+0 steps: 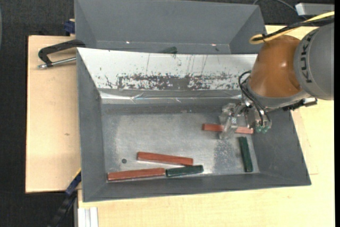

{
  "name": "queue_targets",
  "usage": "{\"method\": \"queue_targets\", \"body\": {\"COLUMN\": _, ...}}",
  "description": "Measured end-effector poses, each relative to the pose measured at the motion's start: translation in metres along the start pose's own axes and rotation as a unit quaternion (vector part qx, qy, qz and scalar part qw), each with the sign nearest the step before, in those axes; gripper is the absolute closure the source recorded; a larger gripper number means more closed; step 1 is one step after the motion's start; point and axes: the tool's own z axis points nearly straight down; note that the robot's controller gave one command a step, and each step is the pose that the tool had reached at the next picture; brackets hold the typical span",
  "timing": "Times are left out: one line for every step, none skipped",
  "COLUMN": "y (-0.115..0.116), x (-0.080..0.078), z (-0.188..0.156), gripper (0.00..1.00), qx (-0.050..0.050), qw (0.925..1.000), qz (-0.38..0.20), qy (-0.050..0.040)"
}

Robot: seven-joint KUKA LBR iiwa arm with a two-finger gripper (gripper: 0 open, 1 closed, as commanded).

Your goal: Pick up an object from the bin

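My gripper [231,117] is low in the right half of the bin, just under the orange wrist cover. A short red-brown stick [212,127] lies flat on the floor right at it, sticking out to its left. A paler pink-red end [245,130] shows on the gripper's right side; whether it is the same stick I cannot tell. A dark green stick [245,154] lies just below the gripper, pointing toward the front wall.
Near the front wall on the left lie two long red-brown sticks [164,158] [135,174], with a dark green stick [184,170] at the end of the lower one. A small dark speck [124,161] sits beside them. The arm reaches in over the right rim.
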Motion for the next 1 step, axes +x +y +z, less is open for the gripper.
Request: {"method": "queue_targets", "body": {"y": 0.0001, "x": 0.0000, "z": 0.0000, "gripper": 1.00, "qx": 0.000, "qw": 1.0000, "qz": 0.000, "qy": 0.0000}}
